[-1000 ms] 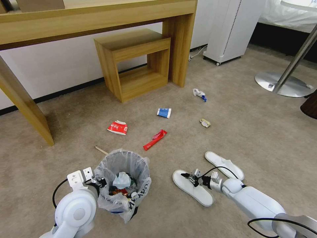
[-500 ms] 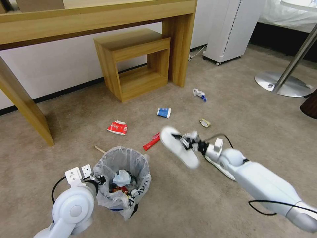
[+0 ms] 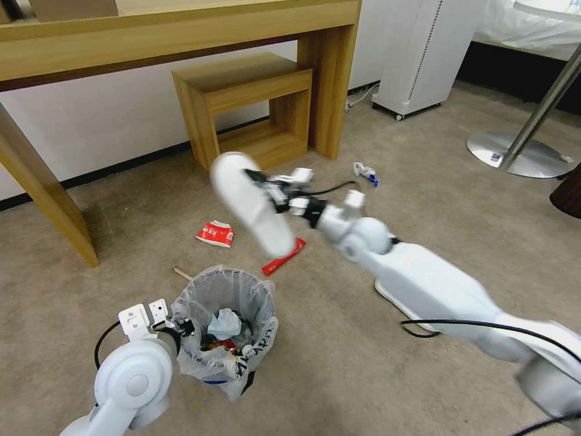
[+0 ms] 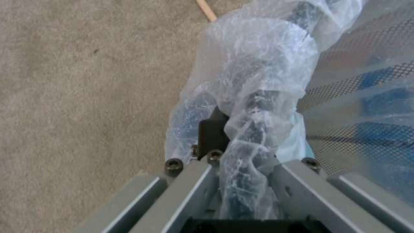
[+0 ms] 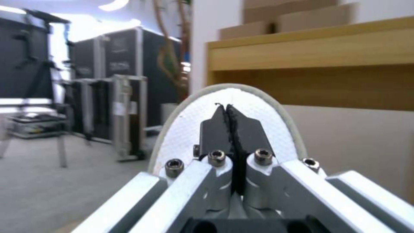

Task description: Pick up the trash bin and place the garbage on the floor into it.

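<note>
From the head view, the right hand [image 3: 265, 184] is clenched on a flat white slipper [image 3: 251, 203] and holds it in the air, beyond the small round black trash bin lined with a crinkly translucent bag [image 3: 225, 330]. The left hand [image 3: 175, 327] grips that bin at its near-left rim. The bin already holds crumpled white paper and some red and dark scraps, roughly half filling it. On the beige short-pile carpet floor [image 3: 423, 200] there remain a red-white carton [image 3: 215, 234], a red wrapper [image 3: 283, 258], a thin wooden stick [image 3: 184, 274], a crushed bottle with a blue end [image 3: 365, 172] and a second white slipper [image 3: 393, 300] partly under the right arm, so I judge the job well short of finished. In the left wrist view, the left hand's fingers [image 4: 213, 134] are closed on the bag-wrapped rim, with black mesh wall showing through the plastic. In the right wrist view, the dark fingertips [image 5: 228, 126] are pressed together against the slipper's textured white sole [image 5: 258, 108].
</note>
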{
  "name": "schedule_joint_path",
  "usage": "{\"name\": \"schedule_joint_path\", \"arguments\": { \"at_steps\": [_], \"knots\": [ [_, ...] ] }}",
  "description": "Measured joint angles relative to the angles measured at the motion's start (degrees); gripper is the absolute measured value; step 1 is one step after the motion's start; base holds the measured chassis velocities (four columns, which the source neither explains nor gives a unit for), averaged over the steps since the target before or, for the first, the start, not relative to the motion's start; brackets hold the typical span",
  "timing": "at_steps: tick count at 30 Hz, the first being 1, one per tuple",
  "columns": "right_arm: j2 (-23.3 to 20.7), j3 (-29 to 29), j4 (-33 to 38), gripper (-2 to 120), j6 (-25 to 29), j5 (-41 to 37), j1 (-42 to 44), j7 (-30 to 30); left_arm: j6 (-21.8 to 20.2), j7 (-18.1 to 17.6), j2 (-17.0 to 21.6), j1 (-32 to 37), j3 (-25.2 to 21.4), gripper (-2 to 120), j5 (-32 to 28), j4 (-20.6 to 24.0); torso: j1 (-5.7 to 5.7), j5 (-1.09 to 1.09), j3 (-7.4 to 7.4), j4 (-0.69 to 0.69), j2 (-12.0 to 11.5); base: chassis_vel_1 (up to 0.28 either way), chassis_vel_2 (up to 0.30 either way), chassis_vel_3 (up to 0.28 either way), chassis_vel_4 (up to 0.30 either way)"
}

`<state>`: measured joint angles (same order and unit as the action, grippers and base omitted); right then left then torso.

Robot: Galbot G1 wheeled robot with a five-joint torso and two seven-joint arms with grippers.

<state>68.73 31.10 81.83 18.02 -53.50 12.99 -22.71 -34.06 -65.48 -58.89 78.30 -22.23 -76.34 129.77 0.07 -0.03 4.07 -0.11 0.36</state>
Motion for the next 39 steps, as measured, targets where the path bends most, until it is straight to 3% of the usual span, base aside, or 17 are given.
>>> {"name": "schedule_joint_path", "arguments": {
  "at_steps": [3,12,31,39],
  "knots": [
    [3.9,2.2,-2.2,0,0.2,0.8,0.1,0.2,0.0,0.0,-0.2,0.4,-0.3,0,0.2,0.1,0.00,0.00,0.00,0.00,0.0,0.000,0.000,0.000,0.000],
    [7.8,6.1,-6.0,0,0.9,3.3,3.8,0.1,0.1,-0.1,-0.4,0.7,-0.8,0,0.3,0.4,0.00,0.02,0.00,-0.03,0.0,0.000,0.000,0.000,0.000],
    [2.0,10.4,-2.0,0,0.9,5.8,10.0,-0.4,0.2,-0.9,0.4,0.2,-0.8,0,-1.0,0.7,-0.01,0.03,0.00,-0.03,0.0,0.000,0.000,0.000,0.000],
    [0.6,10.5,-0.9,30,0.2,5.2,9.8,-0.2,0.2,-0.9,-0.1,0.9,-0.8,0,-0.6,0.9,-0.01,0.03,-0.01,-0.02,0.0,0.000,0.000,0.000,0.000]
  ]
}}
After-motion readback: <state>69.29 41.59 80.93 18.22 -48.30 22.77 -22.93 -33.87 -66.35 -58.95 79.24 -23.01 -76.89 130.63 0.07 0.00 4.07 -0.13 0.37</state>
